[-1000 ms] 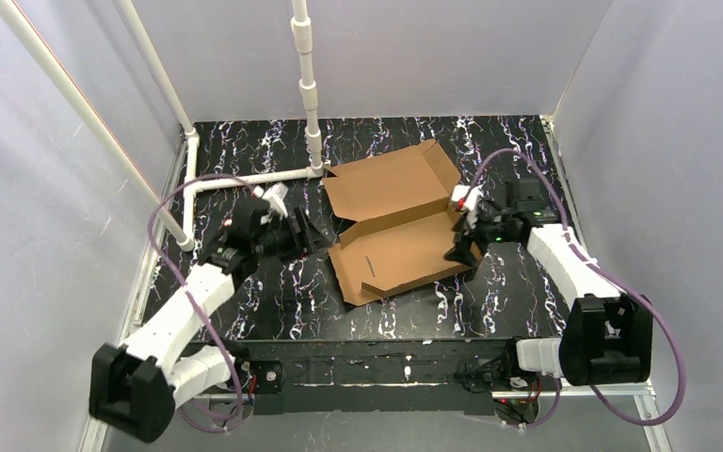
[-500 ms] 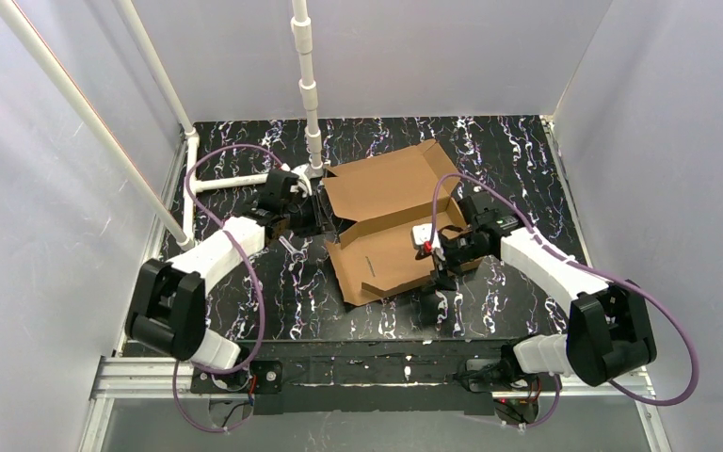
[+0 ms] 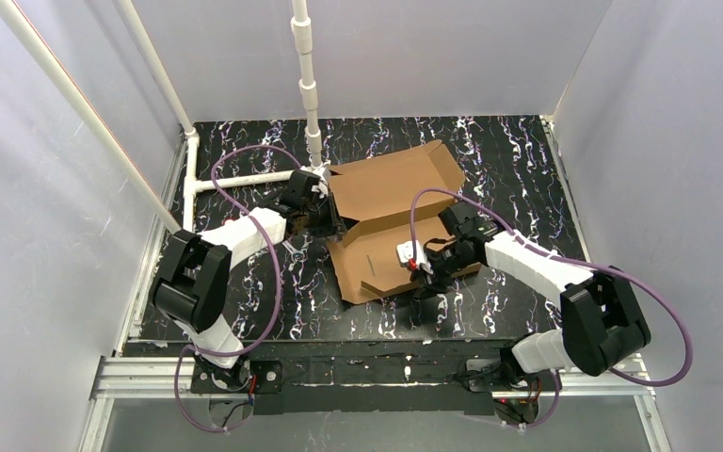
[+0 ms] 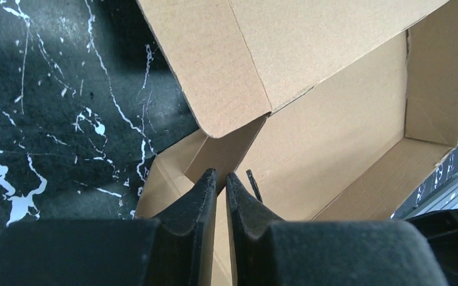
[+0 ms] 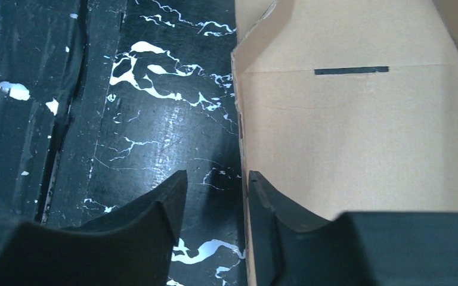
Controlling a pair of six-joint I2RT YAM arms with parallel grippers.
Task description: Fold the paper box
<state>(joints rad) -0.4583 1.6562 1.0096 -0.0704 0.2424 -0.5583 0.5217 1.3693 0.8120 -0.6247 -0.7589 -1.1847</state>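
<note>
Left gripper (image 4: 220,177): jaws are standing narrow, a slit apart, pinching the lower edge of the box's small end flap
Right gripper (image 5: 216,179): jaws are standing half wide, gripping nothing
Paper box (image 3: 391,221): is lying between both grippers, its lid panel rising beyond the left fingertips
Edges: a panel's edge is running between the right fingers, one hanging over bare table (image 5: 143,137), the other over cardboard
Open room: white pipe frame (image 3: 245,179) is sitting close beside the left gripper; bare table is stretching beside the right gripper

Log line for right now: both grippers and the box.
left gripper: shut on box flap | right gripper: open, astride box edge | box: lid open, not yet closed
</note>
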